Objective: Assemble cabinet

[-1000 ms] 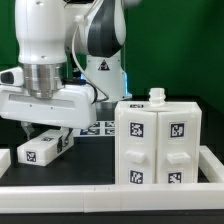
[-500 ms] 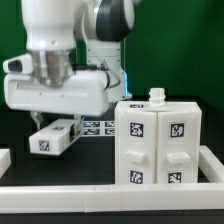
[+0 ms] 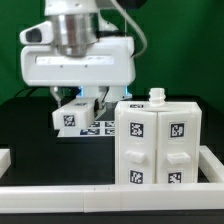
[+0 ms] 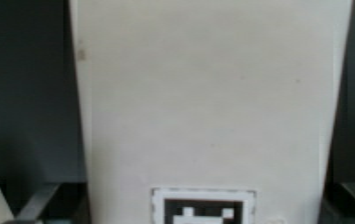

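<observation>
The cabinet body (image 3: 160,140) is a large white boxy block with black-and-white tags, standing upright at the exterior view's right, a small white knob (image 3: 157,95) on its top. My gripper (image 3: 78,106) is shut on a smaller white tagged block (image 3: 70,115) and holds it in the air, just to the left of the cabinet body's upper part and apart from it. In the wrist view the held block (image 4: 200,100) fills most of the picture, its tag (image 4: 204,210) at one end; my fingers are mostly hidden beside it.
The marker board (image 3: 100,128) lies flat on the black table behind and below the held block. A white raised rim (image 3: 100,190) runs along the front and right of the work area. A white edge piece (image 3: 4,157) shows at the far left.
My gripper has carried the small white block up off the table and to the exterior view's right, close to the cabinet body. The cabinet body has not moved.
</observation>
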